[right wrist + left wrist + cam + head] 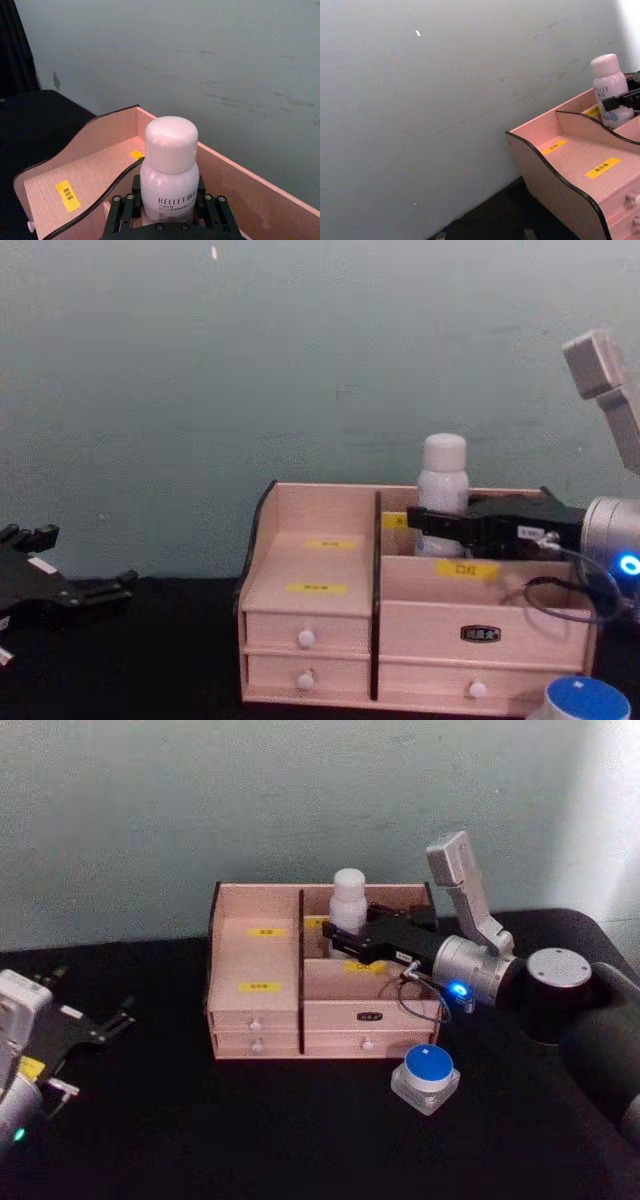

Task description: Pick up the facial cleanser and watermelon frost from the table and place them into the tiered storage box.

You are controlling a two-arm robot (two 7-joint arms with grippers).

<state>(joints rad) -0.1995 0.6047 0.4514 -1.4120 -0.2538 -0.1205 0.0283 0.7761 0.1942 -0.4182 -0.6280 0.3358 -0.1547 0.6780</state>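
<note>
Black table runs to a bare grey-green wall at your 12 o'clock. Your right claw is clenched on the facial cleanser, upright in the tiered storage box's rear compartment at 1 o'clock. The watermelon frost sits on the table at 2 o'clock. Your left claw is released at 8 o'clock.

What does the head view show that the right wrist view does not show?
Head view, not the wrist view: the jar on the table before the box, the drawers, and the open left gripper parked at the left. Wrist view, not the head view: the RELLET print on the cleanser. Both: the right gripper shut on the upright cleanser in the box's rear right compartment.
</note>
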